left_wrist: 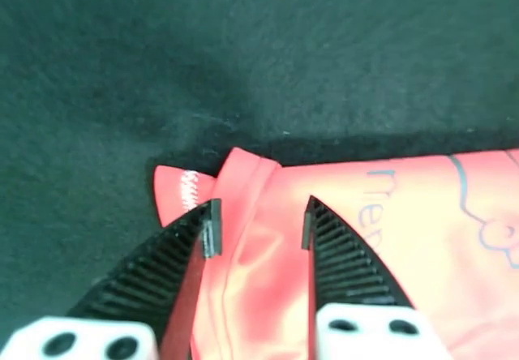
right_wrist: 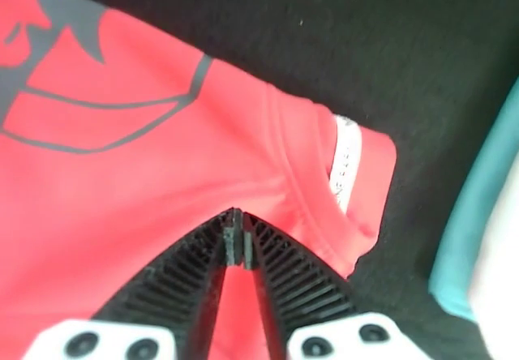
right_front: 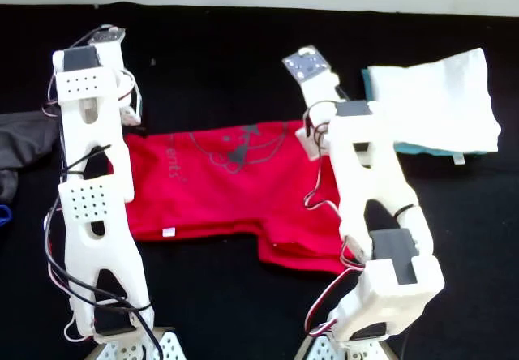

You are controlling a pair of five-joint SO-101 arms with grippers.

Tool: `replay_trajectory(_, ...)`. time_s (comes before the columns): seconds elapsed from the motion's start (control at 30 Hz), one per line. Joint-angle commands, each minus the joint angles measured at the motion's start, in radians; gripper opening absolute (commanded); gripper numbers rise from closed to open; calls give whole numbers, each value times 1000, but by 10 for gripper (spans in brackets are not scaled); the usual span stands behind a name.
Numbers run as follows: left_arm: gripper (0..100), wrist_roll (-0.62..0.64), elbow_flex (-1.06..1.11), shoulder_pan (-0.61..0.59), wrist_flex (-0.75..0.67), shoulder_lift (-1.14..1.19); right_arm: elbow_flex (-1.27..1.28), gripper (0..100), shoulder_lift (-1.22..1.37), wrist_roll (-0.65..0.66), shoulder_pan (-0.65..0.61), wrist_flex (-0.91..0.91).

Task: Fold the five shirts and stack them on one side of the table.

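Red printed fabric shirt (right_front: pixel 211 190) lies flat mid-table on black cloth (right_front: pixel 243 311). I note left gripper (left_wrist: pixel 258 214) parted, straddling a hem corner; right gripper (right_wrist: pixel 235 234) closed, above fabric near the labelled edge. White folded shirt (right_front: pixel 438 100) sits far right.

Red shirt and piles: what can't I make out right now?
- High view: the arms cover both far corners of the red shirt.
- Right wrist view: the right gripper is shut; its fingers hide whether cloth is pinched.
- High view: the white shirt hides most of the teal shirt.
- High view: the dark garment is cut off by the frame edge.
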Motion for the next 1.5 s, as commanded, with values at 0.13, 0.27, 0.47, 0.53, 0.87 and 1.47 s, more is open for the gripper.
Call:
replay_trajectory(0.13,173,72,-4,-8,-32,42,-18,5,-73,-6,-5,108)
replay_trajectory(0.27,174,72,-4,-21,-77,77,-18,5,-113,-6,-5,119)
replay_trajectory(0.47,171,118,-28,-22,-17,64,-10,5,-153,-6,-8,119)
replay_trajectory(0.53,171,149,-67,-21,38,30,-8,5,-153,-8,-8,120)
replay_trajectory(0.87,174,212,-74,-53,-34,-56,-8,5,-156,-71,-10,120)
replay_trajectory(1.47,171,213,-82,-38,-133,104,-8,5,-153,-75,-10,120)
